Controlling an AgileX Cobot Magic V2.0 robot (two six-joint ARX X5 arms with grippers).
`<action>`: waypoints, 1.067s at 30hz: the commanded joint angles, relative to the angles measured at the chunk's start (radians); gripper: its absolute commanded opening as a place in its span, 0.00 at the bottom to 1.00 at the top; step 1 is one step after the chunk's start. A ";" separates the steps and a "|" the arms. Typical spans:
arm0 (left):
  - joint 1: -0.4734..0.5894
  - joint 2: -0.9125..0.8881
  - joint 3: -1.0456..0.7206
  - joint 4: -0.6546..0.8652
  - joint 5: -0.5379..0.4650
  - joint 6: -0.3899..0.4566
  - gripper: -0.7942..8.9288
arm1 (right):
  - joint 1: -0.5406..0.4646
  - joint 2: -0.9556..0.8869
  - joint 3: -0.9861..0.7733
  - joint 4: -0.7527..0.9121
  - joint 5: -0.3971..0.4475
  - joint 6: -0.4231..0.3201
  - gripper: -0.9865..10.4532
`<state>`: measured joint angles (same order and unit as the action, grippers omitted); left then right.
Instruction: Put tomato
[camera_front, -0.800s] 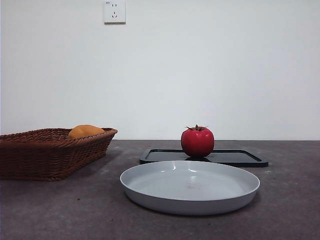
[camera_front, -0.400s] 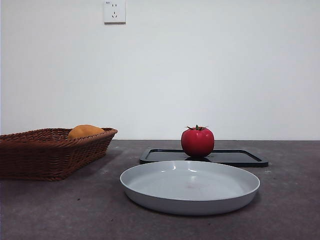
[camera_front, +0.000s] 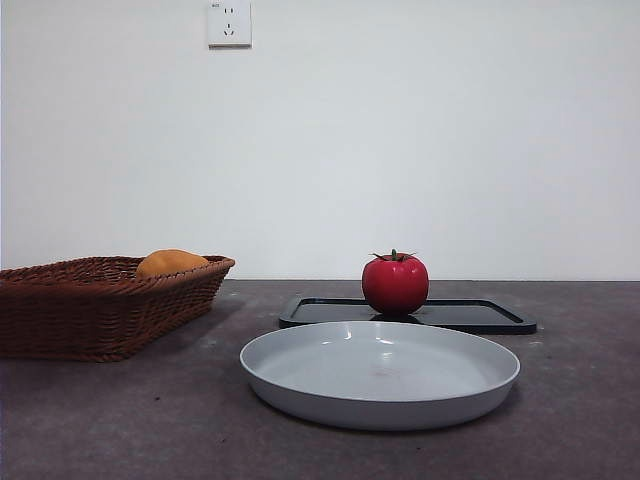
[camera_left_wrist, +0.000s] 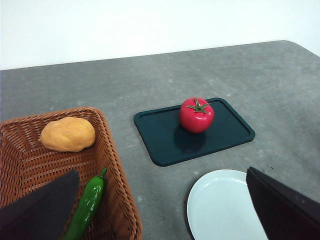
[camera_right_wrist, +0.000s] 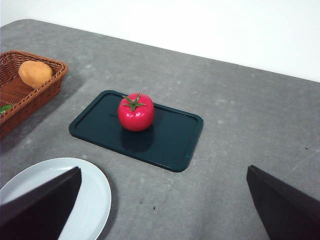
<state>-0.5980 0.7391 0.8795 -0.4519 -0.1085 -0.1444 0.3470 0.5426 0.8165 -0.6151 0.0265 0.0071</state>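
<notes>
The glossy red tomato (camera_front: 395, 284) (camera_left_wrist: 196, 114) (camera_right_wrist: 136, 112) with its green calyx stands upright on a dark green tray (camera_front: 470, 316) (camera_left_wrist: 160, 137) (camera_right_wrist: 175, 140) behind the grey plate (camera_front: 380, 373). Neither arm shows in the front view. My left gripper (camera_left_wrist: 165, 210) hangs high above the table between basket and plate, open, with nothing between its jaws. High over the near table, my right gripper (camera_right_wrist: 165, 210) is likewise open and holds nothing. Both are well away from the tomato.
A brown wicker basket (camera_front: 100, 305) (camera_left_wrist: 115, 200) at the left holds an orange rounded fruit (camera_front: 170, 263) (camera_left_wrist: 67, 134) and a green chili pepper (camera_left_wrist: 87, 205). The grey plate (camera_left_wrist: 225, 210) (camera_right_wrist: 85, 200) lies in front of the tray. A wall socket (camera_front: 229, 23) is on the back wall.
</notes>
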 joint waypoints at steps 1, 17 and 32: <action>-0.005 0.005 0.013 0.012 0.001 0.000 0.76 | 0.005 0.003 0.012 0.010 0.000 -0.004 0.65; -0.005 0.005 0.013 0.028 0.001 0.000 0.10 | 0.005 0.003 0.012 0.009 0.000 -0.003 0.09; -0.005 0.005 0.013 0.027 0.001 0.000 0.10 | 0.005 0.003 0.012 0.009 0.000 -0.003 0.09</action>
<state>-0.5980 0.7391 0.8795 -0.4366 -0.1085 -0.1444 0.3470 0.5426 0.8165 -0.6155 0.0265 0.0055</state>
